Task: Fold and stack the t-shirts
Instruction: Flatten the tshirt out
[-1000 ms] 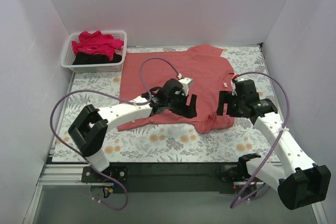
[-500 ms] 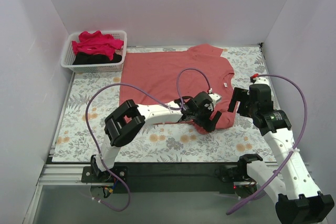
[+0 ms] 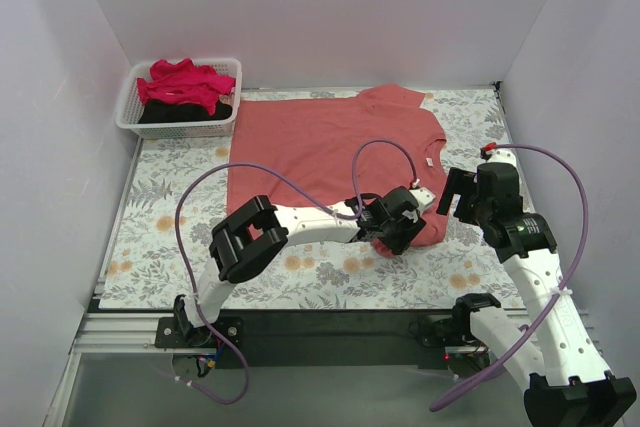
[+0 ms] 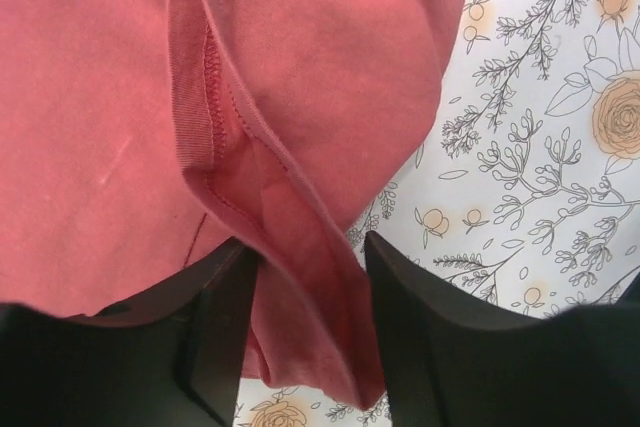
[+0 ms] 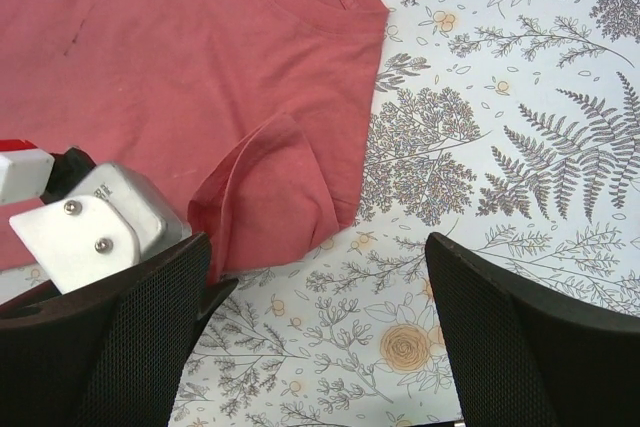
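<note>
Spread t-shirt: plain dusty coral-red, hems stitched in the same colour. Crimson-pink t-shirt, brighter, on top of a black t-shirt in the basket, which is white and slatted. Tabletop: white cloth with a floral print, grey ferns and leaves, orange-yellow roses. Arms: white links, black joints. Cables: purple. Walls around: plain white.
</note>
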Robot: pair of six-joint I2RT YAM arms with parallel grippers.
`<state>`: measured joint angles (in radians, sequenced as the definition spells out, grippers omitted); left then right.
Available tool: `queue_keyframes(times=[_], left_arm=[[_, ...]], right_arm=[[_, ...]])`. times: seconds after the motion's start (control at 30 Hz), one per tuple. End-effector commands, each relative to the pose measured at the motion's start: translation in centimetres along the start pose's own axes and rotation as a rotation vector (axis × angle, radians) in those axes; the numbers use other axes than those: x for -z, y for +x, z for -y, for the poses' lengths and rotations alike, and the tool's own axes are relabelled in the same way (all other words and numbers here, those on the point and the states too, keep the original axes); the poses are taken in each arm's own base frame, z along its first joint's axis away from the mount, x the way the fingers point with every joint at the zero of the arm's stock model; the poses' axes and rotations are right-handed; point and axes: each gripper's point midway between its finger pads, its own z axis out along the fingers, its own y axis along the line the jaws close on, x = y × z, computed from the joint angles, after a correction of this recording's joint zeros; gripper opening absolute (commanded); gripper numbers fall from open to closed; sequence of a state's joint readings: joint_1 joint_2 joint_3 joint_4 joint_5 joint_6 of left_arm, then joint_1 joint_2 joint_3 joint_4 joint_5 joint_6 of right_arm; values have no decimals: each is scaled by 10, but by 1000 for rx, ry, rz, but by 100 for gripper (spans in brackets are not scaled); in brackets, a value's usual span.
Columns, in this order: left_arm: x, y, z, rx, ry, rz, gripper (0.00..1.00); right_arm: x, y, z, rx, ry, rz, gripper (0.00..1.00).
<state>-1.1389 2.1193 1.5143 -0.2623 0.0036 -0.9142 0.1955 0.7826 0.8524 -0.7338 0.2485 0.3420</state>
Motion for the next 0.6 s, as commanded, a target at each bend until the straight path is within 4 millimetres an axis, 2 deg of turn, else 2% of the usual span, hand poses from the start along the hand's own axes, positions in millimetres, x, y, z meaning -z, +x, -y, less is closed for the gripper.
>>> queue_keyframes(times=[0.0, 0.07, 0.1, 0.2, 0.23, 0.3, 0.33, 0.4, 0.43, 0.57], left_arm=[[12, -22, 8, -71, -18, 67, 44], [20, -29, 13, -122, -19, 94, 40], [22, -21, 18, -147, -12, 85, 37], [32, -18, 28, -225, 15, 107, 37], [32, -4, 28, -244, 27, 83, 37], [40, -3, 36, -277, 67, 98, 38], [40, 13, 39, -291, 105, 68, 38], [49, 17, 47, -333, 143, 84, 40], [49, 29, 45, -353, 152, 64, 41], [61, 50, 61, -432, 239, 51, 50]], right_arm=[[-1, -3, 2, -18, 5, 30, 94], [-1, -2, 2, -21, 4, 31, 93], [-1, -3, 2, -20, 3, 34, 93], [0, -4, 2, -21, 1, 38, 93], [1, -5, 1, -21, 0, 42, 93], [2, -8, 3, -22, 7, 54, 93], [4, -10, 3, -25, 8, 64, 93], [6, -13, 5, -28, 14, 77, 93], [6, -14, 5, -32, 16, 82, 93], [9, -17, 8, -41, 26, 102, 93]])
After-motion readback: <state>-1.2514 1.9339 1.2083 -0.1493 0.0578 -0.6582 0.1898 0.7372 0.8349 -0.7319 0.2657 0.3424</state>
